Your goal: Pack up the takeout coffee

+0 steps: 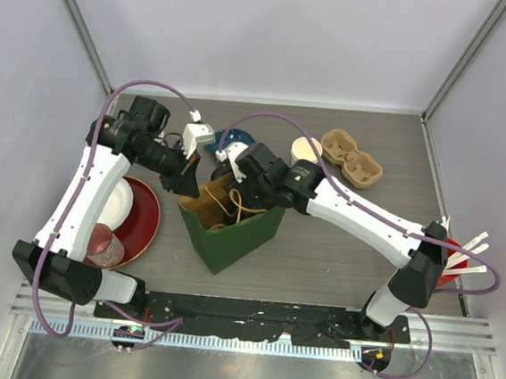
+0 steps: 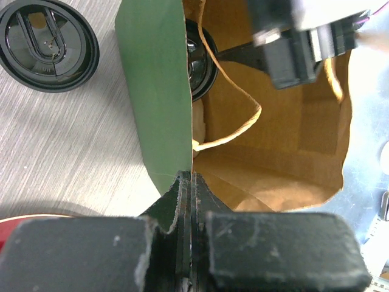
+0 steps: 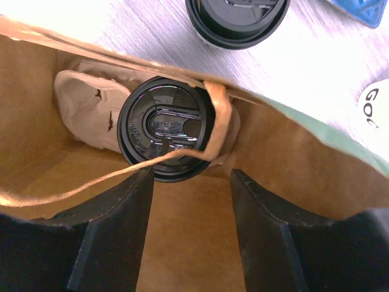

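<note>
Two lidded coffee cups: bagged cup (image 3: 165,128), centre of the right wrist view, beneath the right gripper's (image 3: 191,176) spread, empty fingers; loose cup (image 2: 47,42) outside, upper left of the left wrist view; left gripper (image 2: 185,181) pinches the green paper bag's (image 2: 152,91) rim, likely holding it open.

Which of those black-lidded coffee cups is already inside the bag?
The cup down inside the paper bag, just ahead of the right gripper; the other cup stands outside on the table.

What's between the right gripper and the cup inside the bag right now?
The twisted paper handle of the bag crosses over the lidded cup, just ahead of the open right gripper; the right wrist view shows it.
</note>
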You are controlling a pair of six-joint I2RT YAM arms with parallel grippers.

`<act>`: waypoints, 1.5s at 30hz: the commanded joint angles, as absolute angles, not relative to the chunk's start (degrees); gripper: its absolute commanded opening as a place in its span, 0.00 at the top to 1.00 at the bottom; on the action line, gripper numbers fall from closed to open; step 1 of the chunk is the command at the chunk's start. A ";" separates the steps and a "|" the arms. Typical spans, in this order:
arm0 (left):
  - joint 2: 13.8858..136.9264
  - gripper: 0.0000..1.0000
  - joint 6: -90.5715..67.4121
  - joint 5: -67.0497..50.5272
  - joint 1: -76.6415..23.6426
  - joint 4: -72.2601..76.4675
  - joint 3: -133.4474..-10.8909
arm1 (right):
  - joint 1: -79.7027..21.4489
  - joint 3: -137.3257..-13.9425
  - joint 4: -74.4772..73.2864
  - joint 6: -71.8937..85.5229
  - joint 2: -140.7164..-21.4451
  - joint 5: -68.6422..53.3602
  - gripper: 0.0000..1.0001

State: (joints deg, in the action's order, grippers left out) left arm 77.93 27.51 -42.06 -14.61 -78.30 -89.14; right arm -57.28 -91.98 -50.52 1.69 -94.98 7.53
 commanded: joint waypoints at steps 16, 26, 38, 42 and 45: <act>78.05 1.00 28.56 -42.98 -15.73 -92.11 -91.41 | -57.48 -92.20 -40.17 2.55 -84.91 7.29 0.36; 77.87 1.00 28.56 -42.54 -15.82 -92.29 -91.32 | -57.57 -94.22 -38.76 2.46 -81.66 5.18 0.36; 76.73 1.00 28.21 -43.42 -15.91 -91.58 -89.38 | -57.48 -97.90 -37.97 1.85 -76.12 6.94 0.34; 76.55 1.00 28.21 -43.24 -15.82 -91.84 -89.12 | -57.48 -99.40 -36.39 2.20 -74.80 9.40 0.31; 76.46 1.00 28.39 -43.33 -15.82 -92.02 -88.95 | -56.87 -101.16 -35.95 2.11 -74.79 11.51 0.28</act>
